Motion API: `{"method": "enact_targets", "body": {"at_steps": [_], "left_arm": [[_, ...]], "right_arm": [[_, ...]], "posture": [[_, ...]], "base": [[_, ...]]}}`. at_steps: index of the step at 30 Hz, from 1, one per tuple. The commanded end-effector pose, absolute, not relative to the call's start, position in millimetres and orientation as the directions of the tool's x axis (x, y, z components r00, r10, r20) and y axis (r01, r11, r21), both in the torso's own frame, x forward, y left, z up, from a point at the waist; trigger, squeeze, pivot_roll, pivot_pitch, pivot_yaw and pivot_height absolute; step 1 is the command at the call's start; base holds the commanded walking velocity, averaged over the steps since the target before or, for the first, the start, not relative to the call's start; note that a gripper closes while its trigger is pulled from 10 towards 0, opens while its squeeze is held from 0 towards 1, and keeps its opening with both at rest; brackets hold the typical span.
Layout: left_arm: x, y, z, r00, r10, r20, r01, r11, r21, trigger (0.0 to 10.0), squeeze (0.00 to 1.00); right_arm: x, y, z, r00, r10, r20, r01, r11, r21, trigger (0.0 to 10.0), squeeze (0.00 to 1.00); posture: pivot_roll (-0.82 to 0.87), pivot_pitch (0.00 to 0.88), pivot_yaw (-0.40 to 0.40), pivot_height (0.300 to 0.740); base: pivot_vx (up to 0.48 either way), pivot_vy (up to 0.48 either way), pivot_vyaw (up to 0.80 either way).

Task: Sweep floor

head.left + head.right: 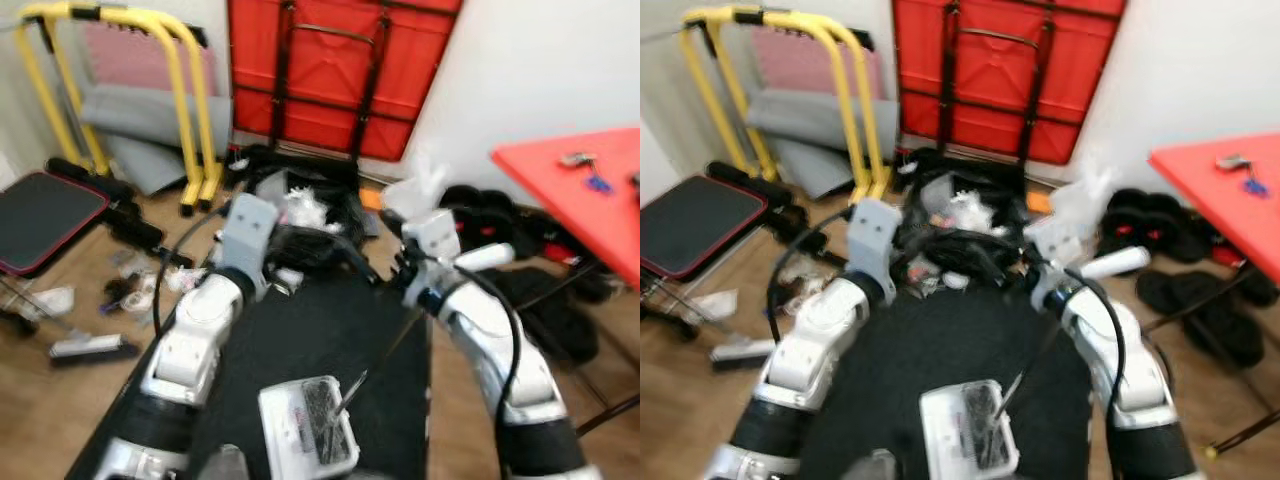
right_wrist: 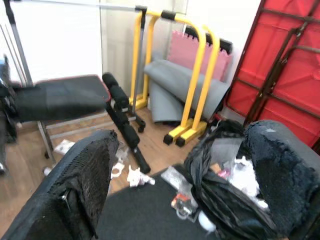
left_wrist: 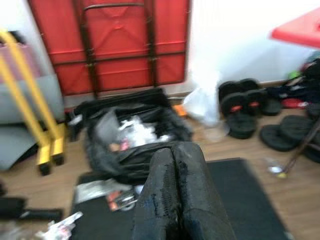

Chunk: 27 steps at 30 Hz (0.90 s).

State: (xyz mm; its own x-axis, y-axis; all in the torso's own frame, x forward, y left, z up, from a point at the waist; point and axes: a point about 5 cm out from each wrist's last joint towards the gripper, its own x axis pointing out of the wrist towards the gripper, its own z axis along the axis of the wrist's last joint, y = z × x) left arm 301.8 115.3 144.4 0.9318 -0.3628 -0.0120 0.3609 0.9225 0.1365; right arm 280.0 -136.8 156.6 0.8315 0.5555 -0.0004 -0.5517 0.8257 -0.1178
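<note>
Both silver arms are raised over a black mat [image 1: 330, 330] on the wooden floor. My left gripper [image 3: 173, 150] is shut with nothing between its fingers and points at an open black bag [image 3: 132, 132] full of white and grey rubbish. My right gripper [image 2: 185, 135] is open and empty, its two fingers wide apart in front of the same black bag [image 2: 235, 190]. Paper scraps [image 1: 45, 298] and a flat white brush-like thing [image 1: 92, 348] lie on the floor at the left. A white boxy object [image 1: 308, 420] with a thin dark rod sits low in front of me.
Yellow bars [image 1: 185, 90] and a grey mat stand at the back left, with a black bench [image 1: 45, 215] beside them. A red folded table [image 1: 335, 70] leans on the wall. A red table [image 1: 590, 185] is at the right, with black weight plates [image 1: 490, 215] under it.
</note>
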Motion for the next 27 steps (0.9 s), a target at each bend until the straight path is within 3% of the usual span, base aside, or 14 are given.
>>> {"method": "enact_targets", "body": {"at_steps": [1, 10, 13, 21, 22, 27], "left_arm": [[300.3, 105.7, 143.9, 0.92, -0.391, -0.016, 0.39, 0.911, 0.131, 10.0, 0.0], [300.7, 106.2, 143.2, 0.918, -0.396, -0.024, 0.396, 0.908, 0.136, 10.0, 0.0], [300.5, 106.6, 143.3, 0.918, -0.395, -0.024, 0.394, 0.909, 0.137, 10.0, 0.0], [302.9, 109.7, 144.7, 0.928, -0.372, -0.017, 0.37, 0.914, 0.165, 10.0, 0.0], [303.8, 110.7, 145.9, 0.931, -0.365, -0.008, 0.361, 0.916, 0.174, 0.0, 0.0], [305.4, 113.9, 147.5, 0.939, -0.343, 0.004, 0.336, 0.921, 0.197, 0.0, 0.0]], "right_arm": [[278.5, -143.3, 155.8, 0.842, 0.539, -0.01, -0.535, 0.834, -0.137, 10.0, 0.0], [271.2, -130.2, 159.9, 0.793, 0.608, -0.039, -0.604, 0.775, -0.188, 10.0, 0.0], [271.7, -130.6, 159.4, 0.799, 0.598, -0.062, -0.596, 0.775, -0.21, 10.0, 0.0], [260.5, -136.3, 173.4, 0.723, 0.689, -0.046, -0.685, 0.707, -0.179, 10.0, 0.0], [261.6, -139.1, 171.1, 0.735, 0.676, -0.054, -0.674, 0.717, -0.178, 10.0, 0.0], [264.1, -144.7, 167.4, 0.761, 0.645, -0.066, -0.645, 0.744, -0.175, 10.0, 0.0]], "posture": [[-0.17, 0.05, -0.142, 0.74], [-0.17, 0.053, -0.138, 0.74], [-0.17, 0.055, -0.136, 0.73], [-0.18, 0.055, -0.132, 0.7], [-0.18, 0.054, -0.131, 0.695], [-0.18, 0.054, -0.131, 0.685]], "base": [[0.0, 0.0, 0.0], [0.0, 0.0, 0.0], [0.0, 0.0, 0.0], [0.0, 0.0, 0.0], [0.0, 0.0, 0.0], [0.0, 0.0, 0.0]]}}
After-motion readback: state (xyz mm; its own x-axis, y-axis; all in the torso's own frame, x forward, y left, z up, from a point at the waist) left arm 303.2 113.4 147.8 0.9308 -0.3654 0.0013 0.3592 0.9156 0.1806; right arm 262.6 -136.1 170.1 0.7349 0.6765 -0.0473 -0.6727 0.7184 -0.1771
